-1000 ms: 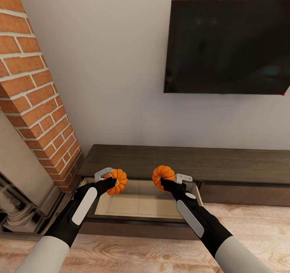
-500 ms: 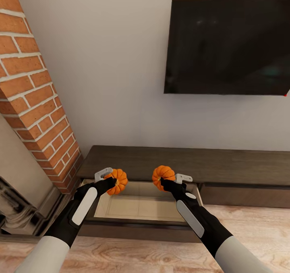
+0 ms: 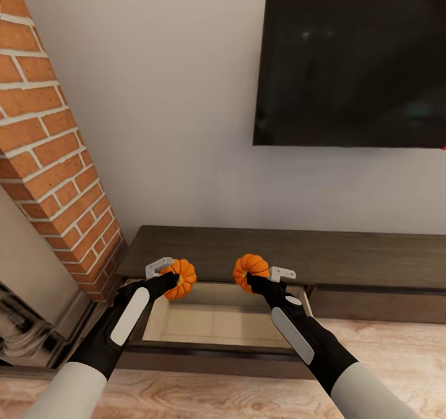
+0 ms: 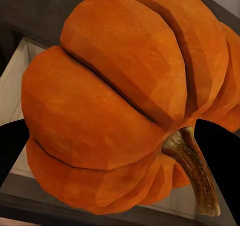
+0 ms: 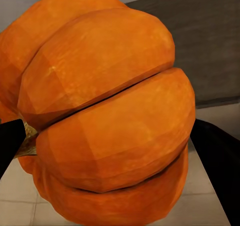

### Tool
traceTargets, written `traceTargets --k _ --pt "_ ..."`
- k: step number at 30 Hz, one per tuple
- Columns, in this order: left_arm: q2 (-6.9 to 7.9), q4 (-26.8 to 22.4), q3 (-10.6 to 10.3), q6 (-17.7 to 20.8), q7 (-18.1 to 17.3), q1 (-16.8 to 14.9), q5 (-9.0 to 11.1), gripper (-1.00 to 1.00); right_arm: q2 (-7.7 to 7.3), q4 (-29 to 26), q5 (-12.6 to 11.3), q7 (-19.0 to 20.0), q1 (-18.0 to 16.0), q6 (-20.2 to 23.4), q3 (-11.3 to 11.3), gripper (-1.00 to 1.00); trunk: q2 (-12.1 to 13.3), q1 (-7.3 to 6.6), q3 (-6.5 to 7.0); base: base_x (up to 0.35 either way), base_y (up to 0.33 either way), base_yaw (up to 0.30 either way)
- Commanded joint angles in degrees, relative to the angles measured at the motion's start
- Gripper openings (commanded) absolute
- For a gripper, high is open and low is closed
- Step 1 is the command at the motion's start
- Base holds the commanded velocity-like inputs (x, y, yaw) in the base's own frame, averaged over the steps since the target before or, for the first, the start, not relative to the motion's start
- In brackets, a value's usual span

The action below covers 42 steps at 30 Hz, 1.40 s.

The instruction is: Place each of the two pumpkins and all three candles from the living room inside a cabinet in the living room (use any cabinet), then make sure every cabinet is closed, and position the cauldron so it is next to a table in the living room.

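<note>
Head view shows both arms held out over the low dark-brown cabinet [image 3: 371, 258], whose leftmost compartment stands pulled open as a drawer [image 3: 214, 320] with a pale, bare floor; the left end effector [image 3: 170, 275] is clamped on the left pumpkin [image 3: 179, 278], and the right end effector [image 3: 259, 275] is clamped on the right pumpkin [image 3: 251, 272]; each pumpkin hangs above the rear part of the opening, near the cabinet's top edge, the two well apart from one another.

Left wrist view has its pumpkin [image 4: 125, 100] tilted, ribs running aslant and the brownish stem [image 4: 192, 168] pointing toward the camera, with dark fingers [image 4: 12, 146] at either flank and the drawer's pale floor behind; right wrist view has the other pumpkin [image 5: 105, 105] lying on its side between dark fingers [image 5: 217, 156], the cabinet top and drawer floor beyond it.

My judgement is that the step in hand is lowering both pumpkins into the drawer; doing it well means bringing each arm down until the fruit is below the drawer's rim and close to its floor before letting go; a release from this height risks a round, ribbed body bouncing or rolling; keep them apart so neither knocks the other, and keep clear of the cabinet's top edge; withdraw straight up, since the drawer must afterwards close.
</note>
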Motion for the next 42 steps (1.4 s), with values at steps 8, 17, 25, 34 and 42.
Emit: traceTargets --k 8,17,25,34,42 --pt "0.31 -0.1 -0.2 0.1 0.5 0.0 1.0 -1.00 -0.07 -0.1 -0.3 -0.4 -0.1 0.1 0.2 -1.00 0.0 -0.01 0.12 -0.005 0.000 -0.152" --pt "0.18 -0.1 -0.2 0.1 0.5 0.0 1.0 -1.00 -0.07 -0.1 -0.4 -0.5 -0.1 0.1 0.1 -1.00 -2.0 1.09 -0.50 0.000 0.000 -0.226" --pt "0.10 -0.1 -0.2 0.2 0.7 0.0 0.6 -1.00 0.07 -0.1 -0.5 -0.6 -0.1 4.7 0.1 -1.00 -5.2 2.85 -1.67 0.000 0.000 -0.146" --pt "0.05 -0.1 -0.2 0.7 1.1 0.0 1.2 -1.00 2.80 -0.1 -0.4 -0.9 -0.1 10.9 0.1 -1.00 -8.9 4.83 -3.24 0.000 0.000 -0.015" --pt "0.42 0.4 -0.2 1.3 1.1 0.1 1.4 -1.00 3.35 -0.1 -0.3 -1.1 -0.1 12.2 0.1 -1.00 -12.1 6.58 -4.68 0.000 0.000 0.000"
